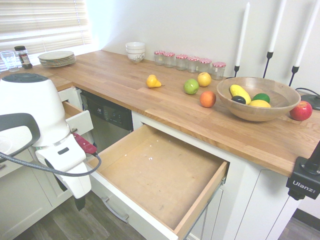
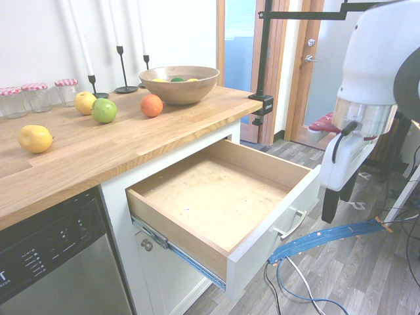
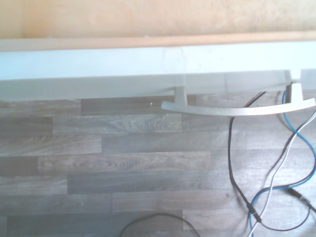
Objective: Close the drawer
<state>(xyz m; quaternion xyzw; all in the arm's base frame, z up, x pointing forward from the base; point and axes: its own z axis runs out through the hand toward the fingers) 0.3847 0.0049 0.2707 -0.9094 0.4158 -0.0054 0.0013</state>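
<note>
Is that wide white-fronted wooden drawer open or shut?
Open: the wide white-fronted wooden drawer juts far out from under the counter, its speckled bottom bare.

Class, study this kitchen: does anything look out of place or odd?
The wide drawer under the wooden countertop stands pulled fully out and empty. The smaller drawer left of the dishwasher also sits partly open. Nothing looks spilled or damaged.

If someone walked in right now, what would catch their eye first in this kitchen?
The big drawer pulled all the way out under the wooden countertop, empty. Then the white robot arm beside its white front, tool open and pointing down at the floor. On the countertop, a wooden bowl of fruit with loose fruit beside it.
</note>
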